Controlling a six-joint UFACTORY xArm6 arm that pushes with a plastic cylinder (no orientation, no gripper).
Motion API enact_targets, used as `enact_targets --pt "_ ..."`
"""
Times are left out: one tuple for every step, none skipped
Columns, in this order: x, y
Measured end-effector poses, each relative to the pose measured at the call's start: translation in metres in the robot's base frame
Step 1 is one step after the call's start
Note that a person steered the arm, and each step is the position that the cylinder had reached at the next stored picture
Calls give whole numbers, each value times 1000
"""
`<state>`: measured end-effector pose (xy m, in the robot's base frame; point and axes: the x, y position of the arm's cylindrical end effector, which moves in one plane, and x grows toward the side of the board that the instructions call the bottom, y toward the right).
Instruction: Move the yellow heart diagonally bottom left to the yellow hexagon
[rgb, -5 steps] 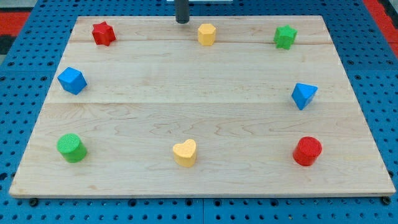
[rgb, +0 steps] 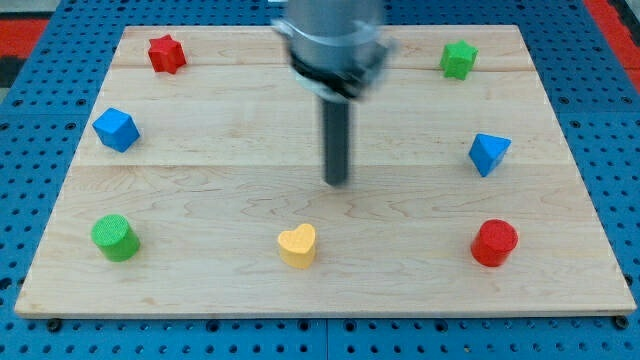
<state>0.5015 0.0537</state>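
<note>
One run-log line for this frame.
tip: mid-board, above and right of yellow heart, apart | yellow hexagon: hidden by arm | heart: near bottom edge, not pushed yet

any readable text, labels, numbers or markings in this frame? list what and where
None. No words, numbers, brands or signs are readable anywhere.
Wooden board: bare wood grain only.
Blocks, e.g. yellow heart and red star: plain coloured faces, no print.
Blue pegboard around the board: holes only.
Arm housing above my tip: motion-blurred; no marking can be made out.
</note>
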Motion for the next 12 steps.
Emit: enact_targets --pt "52 38" --pt "76 -20" --pt "59 -83" --pt "-5 -84" --pt "6 -85" --pt "71 -68" --pt "60 -111" --pt "1 -123" --pt "-43 -148" --pt "-22 -167" --pt "-64 -191" --pt "-99 -136"
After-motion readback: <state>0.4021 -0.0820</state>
